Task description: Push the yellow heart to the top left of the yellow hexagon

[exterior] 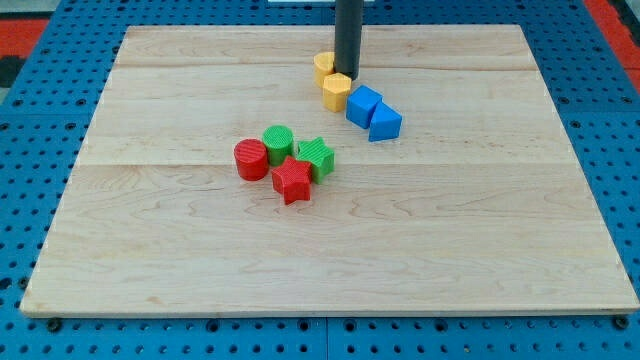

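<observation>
The yellow heart [323, 66] lies near the view's top middle of the wooden board, partly hidden behind my rod. The yellow hexagon [336, 91] sits just below and to the right of it, touching or nearly touching it. My tip [347, 76] comes down right beside the heart's right side, at the hexagon's upper edge. The rod hides part of the heart.
A blue cube [363, 105] touches the hexagon's right side, with a blue triangular block [385, 123] next to it. Lower left lie a red cylinder [250, 159], a green cylinder [278, 142], a green star [316, 157] and a red star [292, 181], clustered together.
</observation>
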Controlling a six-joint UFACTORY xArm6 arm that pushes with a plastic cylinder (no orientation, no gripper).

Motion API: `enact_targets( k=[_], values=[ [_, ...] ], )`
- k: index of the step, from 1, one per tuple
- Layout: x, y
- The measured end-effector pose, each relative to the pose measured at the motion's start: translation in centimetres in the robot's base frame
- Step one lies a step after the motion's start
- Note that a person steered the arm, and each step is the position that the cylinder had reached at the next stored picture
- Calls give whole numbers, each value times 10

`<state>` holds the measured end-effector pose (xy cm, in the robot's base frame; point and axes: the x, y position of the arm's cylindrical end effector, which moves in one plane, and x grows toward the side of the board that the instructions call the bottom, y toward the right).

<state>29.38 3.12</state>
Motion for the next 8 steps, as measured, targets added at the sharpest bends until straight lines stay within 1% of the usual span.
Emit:
enact_targets(
  k=[1,2,3,4,6,7,8],
  values=[
    [-28,20],
    [-36,26],
    [-58,25],
    [-67,-15],
    [-67,-19],
    [-52,-26],
    [-50,-24]
  ],
)
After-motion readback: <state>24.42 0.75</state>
